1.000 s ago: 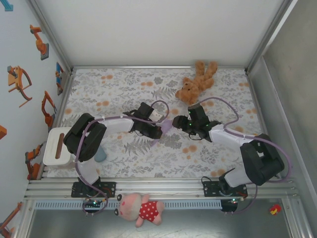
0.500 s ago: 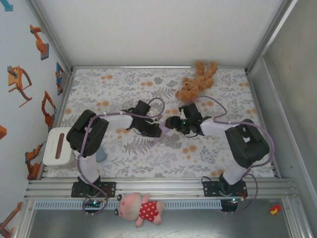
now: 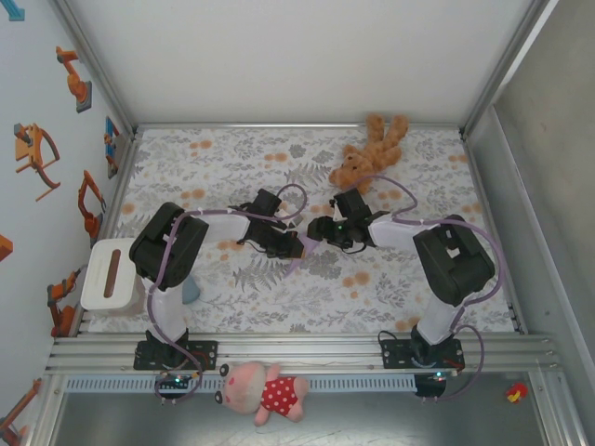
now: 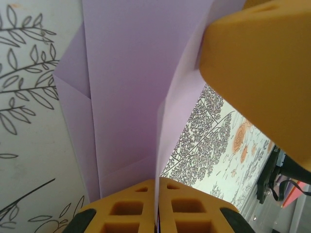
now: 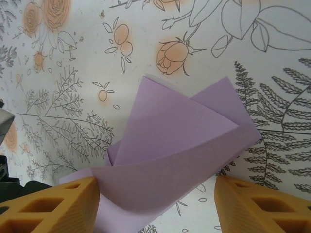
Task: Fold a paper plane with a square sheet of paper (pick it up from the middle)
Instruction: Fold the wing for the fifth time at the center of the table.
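Centrally on the floral table cloth (image 3: 214, 167), the two grippers stood nose to nose, near the brown teddy bear (image 3: 370, 153) but not touching it. The lilac sheet of paper (image 5: 175, 141) sat between them, partly folded, with two pointed flaps raised off the cloth and one long crease along its side. The left gripper (image 4: 158, 187) was pinched fully together on a thin upright edge of the sheet, paper sandwiched between its orange pads (image 4: 194, 206). The right gripper (image 5: 155, 184) had its fingers spread wide, one on either side of the folded paper. Its left finger (image 5: 53, 206) met the sheet's lower edge, but nothing was clamped.
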You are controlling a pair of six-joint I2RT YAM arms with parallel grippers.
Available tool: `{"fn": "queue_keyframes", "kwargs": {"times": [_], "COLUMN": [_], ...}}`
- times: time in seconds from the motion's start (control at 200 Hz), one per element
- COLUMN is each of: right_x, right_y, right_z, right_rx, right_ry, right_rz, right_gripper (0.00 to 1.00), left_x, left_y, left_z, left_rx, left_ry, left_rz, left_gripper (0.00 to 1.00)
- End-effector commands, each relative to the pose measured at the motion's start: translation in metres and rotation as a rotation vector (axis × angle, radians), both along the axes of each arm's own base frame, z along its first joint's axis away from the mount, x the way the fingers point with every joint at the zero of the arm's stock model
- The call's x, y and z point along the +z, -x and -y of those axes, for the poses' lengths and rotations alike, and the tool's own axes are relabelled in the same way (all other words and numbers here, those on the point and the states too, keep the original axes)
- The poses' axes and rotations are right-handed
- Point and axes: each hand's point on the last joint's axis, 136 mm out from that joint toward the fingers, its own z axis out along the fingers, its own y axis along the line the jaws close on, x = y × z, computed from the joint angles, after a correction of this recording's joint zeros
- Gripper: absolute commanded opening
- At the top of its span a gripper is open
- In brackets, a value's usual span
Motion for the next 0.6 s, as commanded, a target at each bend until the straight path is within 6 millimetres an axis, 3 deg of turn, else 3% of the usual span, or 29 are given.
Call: {"fn": "queue_keyframes", "kwargs": {"times": [0.0,0.27,0.591], "right_x": [-0.009,-0.03,-0.049], "right_y": [0.003,0.005,0.01], "right_z": [0.007,0.018,0.029], "right_rx": [0.0,-0.039,-0.084], "right_ry": [0.07,0.193,0.299], "right_rz": [-0.017,-0.086,-0.153], "right_gripper": [0.63,0.56,0.53], "left_x": [-0.001,0.0,0.014], "left_y": [-0.001,0.0,0.0], "left_z": [0.003,0.002,-0.004], "left_rx": [0.003,0.005,0.043], "left_ry": [0.017,0.015,0.025], "left_rz": [-0.03,-0.027,0.022], "left_gripper": [0.09,0.12,0.25]}}
